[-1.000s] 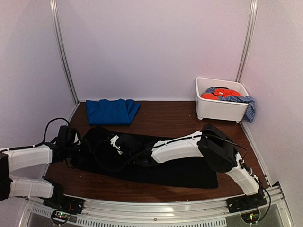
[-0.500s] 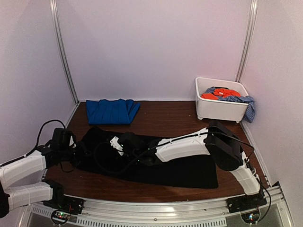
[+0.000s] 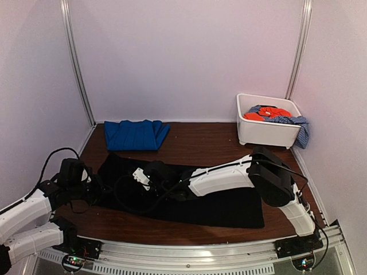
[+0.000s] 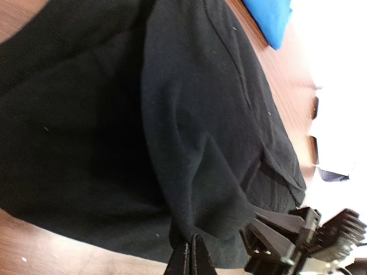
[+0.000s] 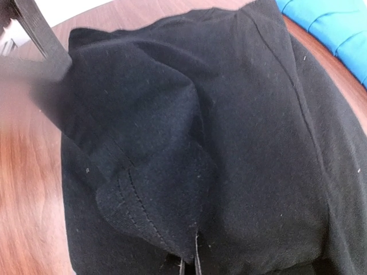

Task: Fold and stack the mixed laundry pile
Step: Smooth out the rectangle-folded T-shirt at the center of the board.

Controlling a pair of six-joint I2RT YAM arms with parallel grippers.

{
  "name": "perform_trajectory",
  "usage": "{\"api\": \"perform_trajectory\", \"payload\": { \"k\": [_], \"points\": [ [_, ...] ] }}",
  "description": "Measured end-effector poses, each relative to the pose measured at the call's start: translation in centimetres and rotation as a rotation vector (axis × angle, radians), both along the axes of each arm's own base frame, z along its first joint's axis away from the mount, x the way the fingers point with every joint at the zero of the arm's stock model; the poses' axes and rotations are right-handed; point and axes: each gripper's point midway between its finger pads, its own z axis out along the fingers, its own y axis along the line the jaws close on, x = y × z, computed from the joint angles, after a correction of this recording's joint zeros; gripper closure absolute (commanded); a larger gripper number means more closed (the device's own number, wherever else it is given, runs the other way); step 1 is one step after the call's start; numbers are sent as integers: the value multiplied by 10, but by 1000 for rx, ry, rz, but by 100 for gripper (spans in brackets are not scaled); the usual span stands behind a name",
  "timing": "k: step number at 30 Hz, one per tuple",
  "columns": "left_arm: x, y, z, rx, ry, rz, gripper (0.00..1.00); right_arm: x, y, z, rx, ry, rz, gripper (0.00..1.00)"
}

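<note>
Pale walls (image 3: 189,57) are boxing in a dark wooden surface (image 3: 200,143), and the black garment (image 3: 229,206) is lying spread across the near part of it, right under both arms.

The left claw (image 4: 190,256) is sitting at the left end of that garment. Going by its wrist cam, its fingers are pressed together on a raised fold of black cloth, so it's clamped on the fabric. The cloth is bunching up into a soft ridge running away from the claw.

The right claw (image 5: 192,264) is reaching across from the other side and working just beside the left one. Its tips are also closed on the black garment, pinching a stitched hem edge that's curling over. A blurry dark bar is poking in ahead of this claw on its left, and I can't tell exactly what it is.

Past both claws, toward the back wall, the blue garment (image 3: 135,134) is resting folded flat, apart from the black one. Way off to the right of the right claw, the white tub (image 3: 266,134) is holding the orange-red garment (image 3: 269,113). The speckled garment (image 3: 298,126) is hanging over its right rim.
</note>
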Motion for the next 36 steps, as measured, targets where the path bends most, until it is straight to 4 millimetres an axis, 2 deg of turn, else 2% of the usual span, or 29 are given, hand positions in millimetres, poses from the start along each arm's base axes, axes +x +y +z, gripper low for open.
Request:
{"api": "perform_trajectory", "payload": {
  "k": [8, 14, 24, 30, 36],
  "points": [
    [-10, -18, 3, -34, 12, -44, 100, -9, -7, -16, -19, 19, 42, 96],
    [-18, -27, 4, -41, 44, -64, 100, -14, -10, -9, 7, 26, 71, 97],
    [-21, -25, 11, -40, 45, -41, 100, -15, -13, 9, 48, 15, 107, 97],
    [-23, -28, 13, -34, 62, -53, 100, -22, -12, 7, 57, 31, 146, 97],
    [-37, -43, 2, -23, 130, -100, 100, -25, -15, 2, 46, 27, 171, 97]
  ]
}}
